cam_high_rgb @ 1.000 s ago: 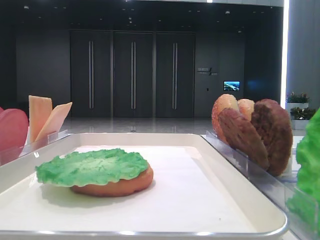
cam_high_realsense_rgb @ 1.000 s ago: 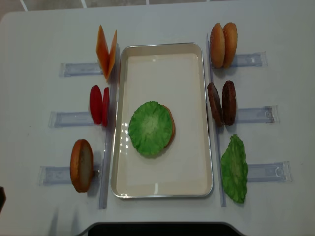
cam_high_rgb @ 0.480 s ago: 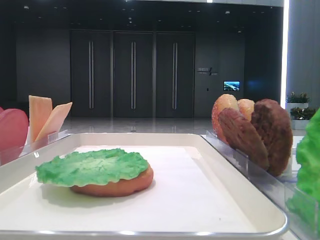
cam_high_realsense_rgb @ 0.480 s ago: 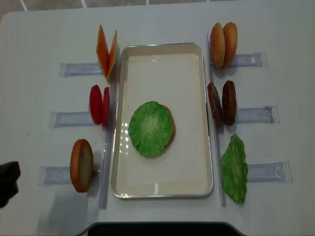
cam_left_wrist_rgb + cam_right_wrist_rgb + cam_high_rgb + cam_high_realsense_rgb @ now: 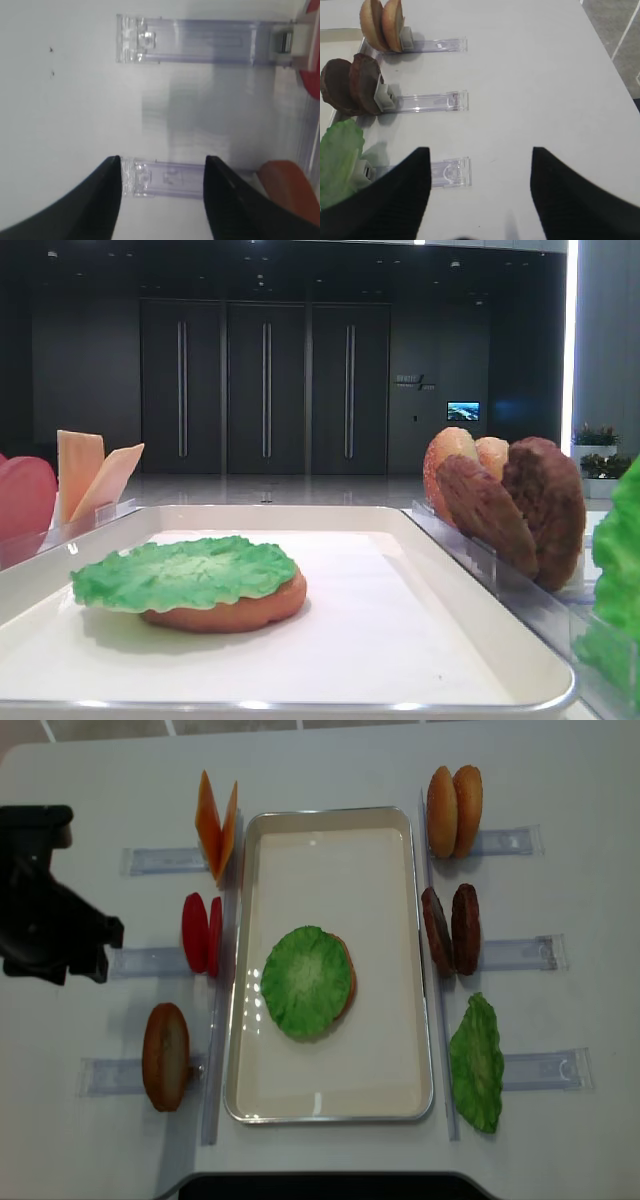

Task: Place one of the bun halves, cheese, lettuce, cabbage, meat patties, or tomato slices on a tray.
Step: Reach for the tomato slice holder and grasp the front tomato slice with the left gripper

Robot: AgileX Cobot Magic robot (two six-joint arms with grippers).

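Left arm [image 5: 50, 910] arrived; tray [image 5: 330, 1105] holds lettuce-topped bun [image 5: 306, 982].

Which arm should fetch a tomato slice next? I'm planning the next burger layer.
Probably the left. The left gripper is open and empty above the clear holders, with the tomato slices just beside that arm. The right gripper hangs back on the right side, nearest the lettuce.

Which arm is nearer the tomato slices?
Left. The left arm hangs just left of the tomato slices; the right arm is outside the overhead view.
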